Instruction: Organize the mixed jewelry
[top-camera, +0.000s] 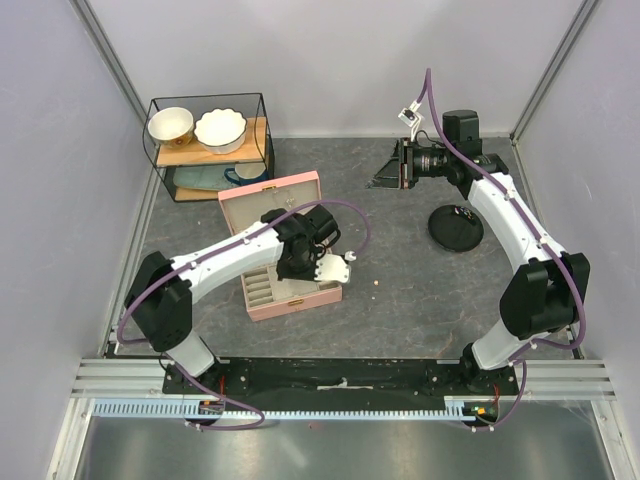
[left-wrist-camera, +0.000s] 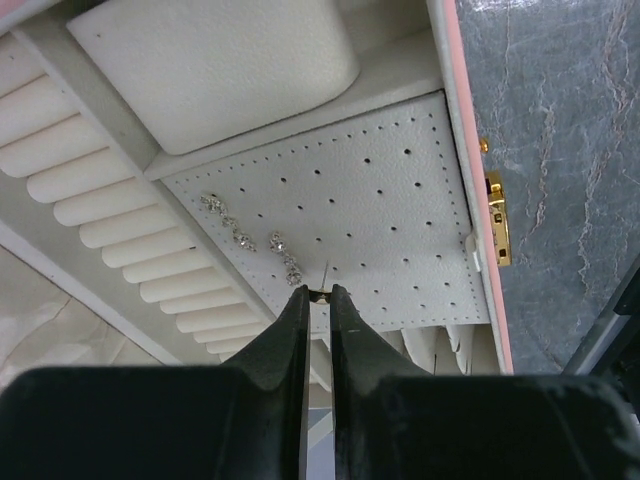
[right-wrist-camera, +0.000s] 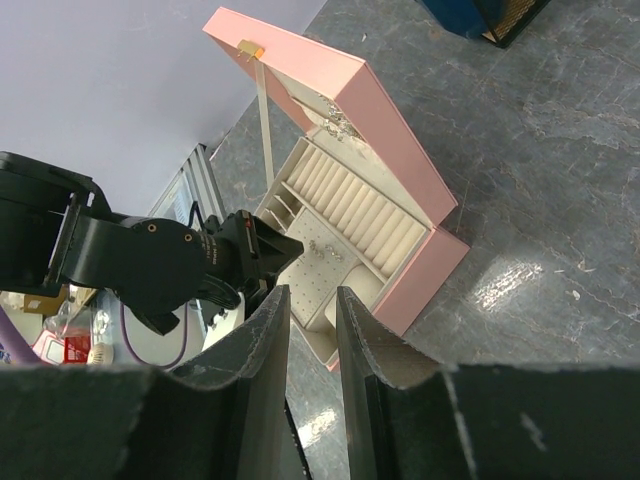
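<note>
left gripper (left-wrist-camera: 320, 300) clamped on tiny stud (left-wrist-camera: 319, 292), pin towards pad | perforated pad (left-wrist-camera: 390, 190) just beyond, two earrings (left-wrist-camera: 285, 255) seated | line pin with a free hole, push straight, I'd say | right gripper (right-wrist-camera: 312, 296) raised, slightly apart, empty

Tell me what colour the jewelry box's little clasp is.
Gold. The clasp on the pink jewelry box shows best in the left wrist view.

The right gripper (right-wrist-camera: 312, 300), fingers slightly apart, hangs to the right of an open pink box (right-wrist-camera: 420, 285); the left gripper (right-wrist-camera: 283, 250) points into it.
</note>
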